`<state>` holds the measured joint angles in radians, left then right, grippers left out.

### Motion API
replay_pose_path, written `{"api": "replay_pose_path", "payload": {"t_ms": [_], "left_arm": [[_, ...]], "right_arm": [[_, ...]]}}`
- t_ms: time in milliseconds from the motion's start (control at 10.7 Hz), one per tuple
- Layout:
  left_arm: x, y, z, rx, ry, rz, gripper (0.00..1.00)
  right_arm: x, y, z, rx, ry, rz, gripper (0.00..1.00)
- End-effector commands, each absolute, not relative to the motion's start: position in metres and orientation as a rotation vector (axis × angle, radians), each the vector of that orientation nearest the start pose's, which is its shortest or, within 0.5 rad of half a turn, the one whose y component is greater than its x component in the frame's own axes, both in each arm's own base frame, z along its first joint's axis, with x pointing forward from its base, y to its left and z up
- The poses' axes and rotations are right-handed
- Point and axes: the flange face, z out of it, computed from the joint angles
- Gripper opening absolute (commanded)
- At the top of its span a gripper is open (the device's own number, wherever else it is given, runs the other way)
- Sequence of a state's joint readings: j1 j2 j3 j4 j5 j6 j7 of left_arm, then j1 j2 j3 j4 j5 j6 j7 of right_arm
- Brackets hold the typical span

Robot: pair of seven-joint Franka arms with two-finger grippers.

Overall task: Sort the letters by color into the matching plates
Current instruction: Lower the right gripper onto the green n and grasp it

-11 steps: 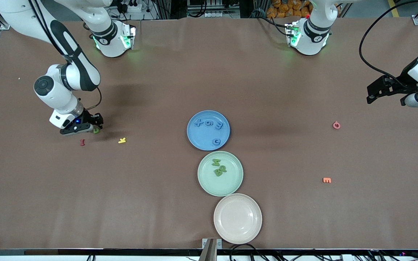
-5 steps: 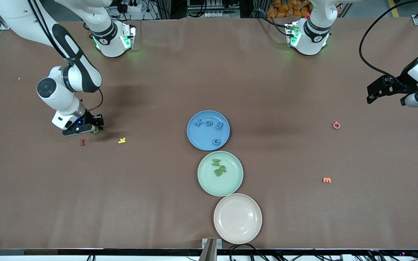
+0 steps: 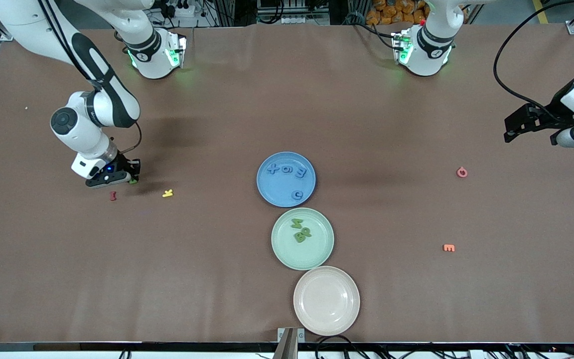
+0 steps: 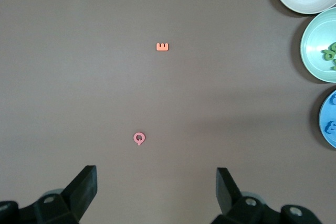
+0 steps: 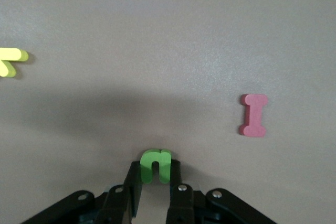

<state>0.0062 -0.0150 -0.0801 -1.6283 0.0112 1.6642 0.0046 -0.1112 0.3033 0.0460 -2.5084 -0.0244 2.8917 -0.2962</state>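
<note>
Where the right gripper (image 3: 131, 178) stands low on the table (image 3: 217, 279), toward the right arm's end, it has closed its two fingers (image 5: 134, 179) on a small green letter (image 5: 155, 165). The letter is chunky, bright green and shaped like an arch with two short legs; its rounded top sticks out past the fingertips. The jaws are pressed against its two sides, with nearly no gap.

Near this gripper, a red letter I (image 3: 113, 195) lies on the table, a little nearer to the front camera, and a yellow letter (image 3: 168, 193) lies just beside it, more toward the middle of the table.

The three plates stand in a row at the middle. The blue plate (image 3: 267, 192) holds several blue letters, the green plate (image 3: 287, 254), nearer to the camera, holds three green letters, and the pinkish-beige plate (image 3: 326, 300), nearest, has none in it.

The left gripper (image 4: 156, 192) waits in the air over the left arm's end of the table, its fingers wide apart and holding nothing. Under it lie a pink round letter (image 3: 462, 172) and an orange letter E (image 3: 448, 247).

In the front view the held letter is only a small green spot at the gripper's edge, but the right wrist view shows its shape and the grip clearly.
</note>
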Motion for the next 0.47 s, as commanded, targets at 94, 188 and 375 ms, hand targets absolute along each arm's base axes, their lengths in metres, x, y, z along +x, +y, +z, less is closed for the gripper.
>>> {"api": "replay_pose_path", "payload": {"t_ms": [94, 188, 375], "left_arm": [[0.557, -0.036, 0.614, -3.138, 0.145, -0.058, 1.00], [0.558, -0.037, 0.612, -3.140, 0.144, -0.053, 1.00], [0.558, -0.035, 0.612, -3.141, 0.142, -0.055, 1.00]], "right_arm": [[0.486, -0.010, 0.201, -3.124, -0.372, -0.208, 0.00], [0.492, 0.000, 0.209, -3.124, -0.340, -0.230, 0.00], [0.508, 0.022, 0.229, -3.123, -0.262, -0.194, 0.00]]}}
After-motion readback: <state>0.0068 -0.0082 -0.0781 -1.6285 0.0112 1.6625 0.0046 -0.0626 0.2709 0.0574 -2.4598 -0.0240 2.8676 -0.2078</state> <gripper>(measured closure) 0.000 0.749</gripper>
